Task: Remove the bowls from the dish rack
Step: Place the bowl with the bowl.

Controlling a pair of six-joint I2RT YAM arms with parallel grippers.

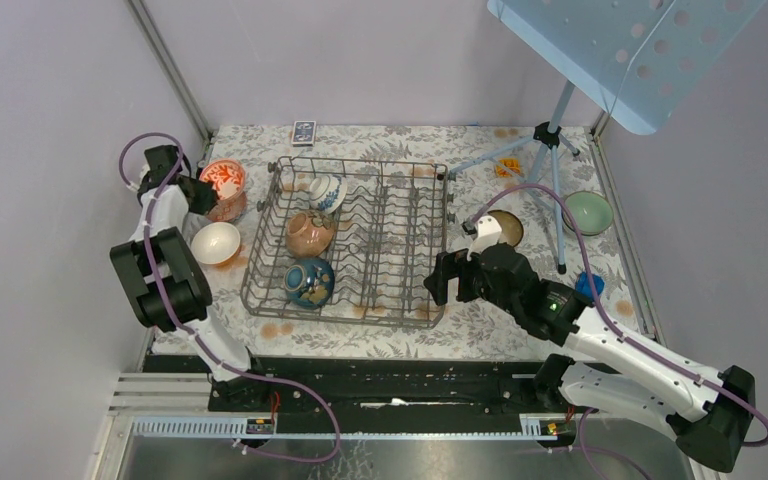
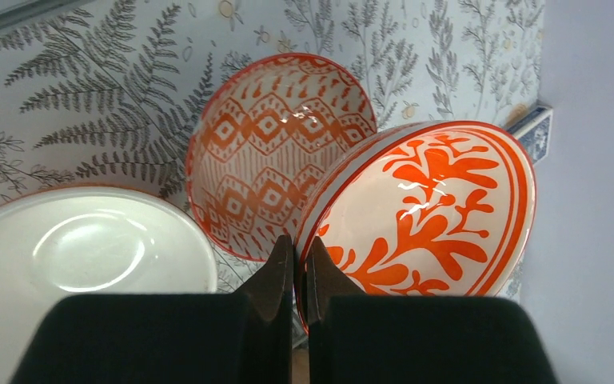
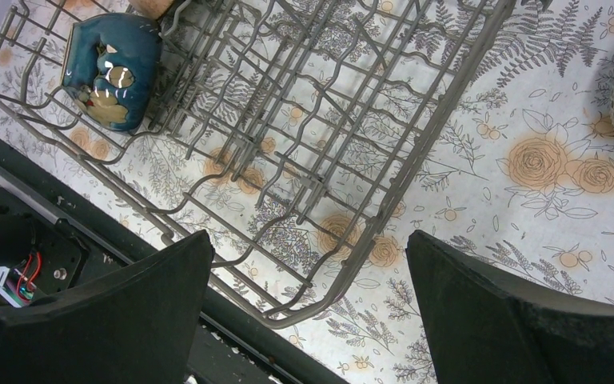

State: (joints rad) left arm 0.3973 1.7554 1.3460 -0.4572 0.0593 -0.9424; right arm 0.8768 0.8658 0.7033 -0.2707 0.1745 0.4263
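The left pincer (image 2: 296, 276) is pressed tight on the rim of the round white bowl with orange leaves (image 2: 432, 200). It probably wants to set it down by the orange diamond-pattern bowl (image 2: 276, 152). The right pincer (image 3: 308, 264) is spread wide and holds nothing. It hangs over the grey wire dish rack (image 3: 288, 144), which sits mid-table.

The table (image 1: 480, 335) is seen whole from high above its near edge; the dish rack (image 1: 380, 240) is shared with the closer, downward-facing right wrist view; the left wrist view is closest.
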